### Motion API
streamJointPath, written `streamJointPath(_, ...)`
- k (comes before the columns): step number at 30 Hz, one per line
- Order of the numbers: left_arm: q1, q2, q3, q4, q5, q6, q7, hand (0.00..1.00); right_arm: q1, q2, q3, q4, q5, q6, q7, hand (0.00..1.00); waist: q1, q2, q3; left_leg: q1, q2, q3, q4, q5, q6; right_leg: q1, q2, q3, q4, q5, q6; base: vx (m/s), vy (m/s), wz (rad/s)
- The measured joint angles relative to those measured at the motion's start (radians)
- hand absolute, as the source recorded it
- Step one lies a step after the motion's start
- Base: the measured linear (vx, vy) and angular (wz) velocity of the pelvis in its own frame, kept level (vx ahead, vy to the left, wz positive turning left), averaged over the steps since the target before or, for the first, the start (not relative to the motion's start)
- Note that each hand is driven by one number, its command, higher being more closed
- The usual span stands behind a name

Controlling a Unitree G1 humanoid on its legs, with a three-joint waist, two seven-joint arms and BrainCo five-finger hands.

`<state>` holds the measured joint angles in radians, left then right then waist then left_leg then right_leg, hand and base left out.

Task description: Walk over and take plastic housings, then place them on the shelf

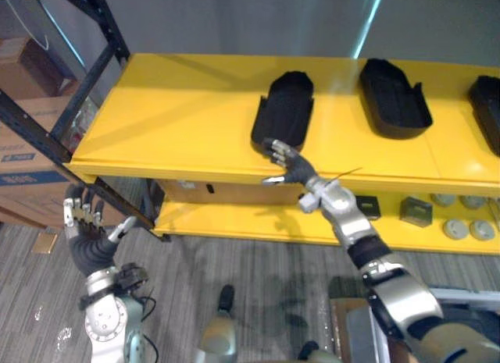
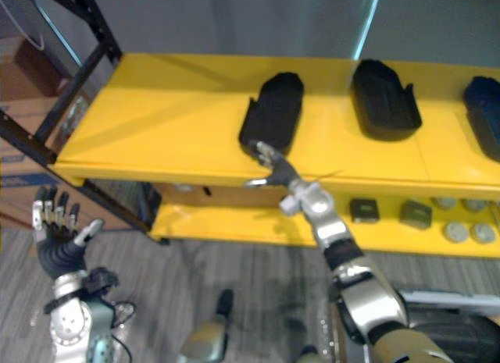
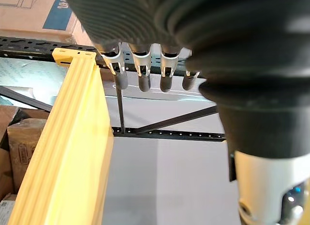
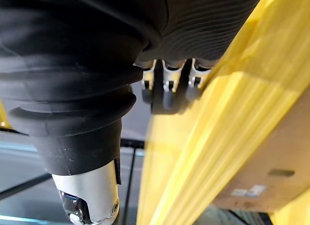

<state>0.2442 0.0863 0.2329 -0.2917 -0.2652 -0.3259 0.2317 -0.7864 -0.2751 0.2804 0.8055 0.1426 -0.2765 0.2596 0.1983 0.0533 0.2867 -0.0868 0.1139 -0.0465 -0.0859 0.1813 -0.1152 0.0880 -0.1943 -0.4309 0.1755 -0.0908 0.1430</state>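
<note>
Right hand (image 1: pixel 287 166): fingers straight and spread, holding nothing, tips at the near end of a black housing (image 1: pixel 283 107). This housing lies on the yellow shelf (image 1: pixel 180 121), at the hand's 12 o'clock. A second housing (image 1: pixel 394 97) lies at 2 o'clock. Left hand (image 1: pixel 84 222): wide open, empty, at 8 o'clock.

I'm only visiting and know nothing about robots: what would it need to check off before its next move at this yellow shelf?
1. Left housing lies fully on the yellow shelf: ok.
2. Right hand fingers straight, not curled round it: ok.
3. Hand clear of that housing: cannot tell; it sits right at the near end.
4. Left hand open and empty, low by the shelf's left corner: ok.
5. Middle housing lies apart from the left one: ok.
6. Bare shelf space left of the housings: ok.
</note>
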Motion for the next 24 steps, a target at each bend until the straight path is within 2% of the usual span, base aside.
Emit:
streamJointPath(6,-0.012,0.026,0.001,0.001,-0.002,0.0,0.002,0.0,-0.086,-0.041,-0.053,0.054,-0.056,-0.005,-0.041,0.0,0.015,-0.008,0.046,-0.009,0.002,0.003,0.001,0.008,0.011,0.0,0.0,-0.011,0.006,-0.004,-0.001,-0.02,-0.028,0.07)
streamJointPath(12,-0.016,0.025,0.002,0.001,-0.005,-0.001,0.002,0.0,-0.113,-0.092,-0.066,0.064,-0.058,-0.005,-0.043,0.0,0.03,-0.011,0.051,-0.018,-0.011,-0.001,0.005,0.014,0.007,-0.016,-0.019,-0.014,0.041,-0.028,0.002,0.02,-0.028,0.07)
streamJointPath(20,-0.011,0.009,0.003,-0.003,-0.007,-0.001,0.008,0.0,-0.13,-0.121,-0.084,0.064,-0.059,0.0,-0.045,0.0,0.029,-0.011,0.054,-0.011,-0.023,-0.004,0.005,0.015,0.005,-0.015,-0.033,-0.016,0.057,-0.037,0.006,0.0,-0.016,0.01)
streamJointPath(24,-0.011,-0.002,0.023,-0.004,-0.008,-0.002,0.011,0.0,-0.144,-0.125,-0.082,0.063,-0.059,0.0,-0.04,0.0,0.027,-0.008,0.093,-0.005,-0.02,-0.001,0.005,0.011,0.01,-0.015,-0.033,-0.011,0.063,-0.037,0.007,-0.07,-0.02,-0.04)
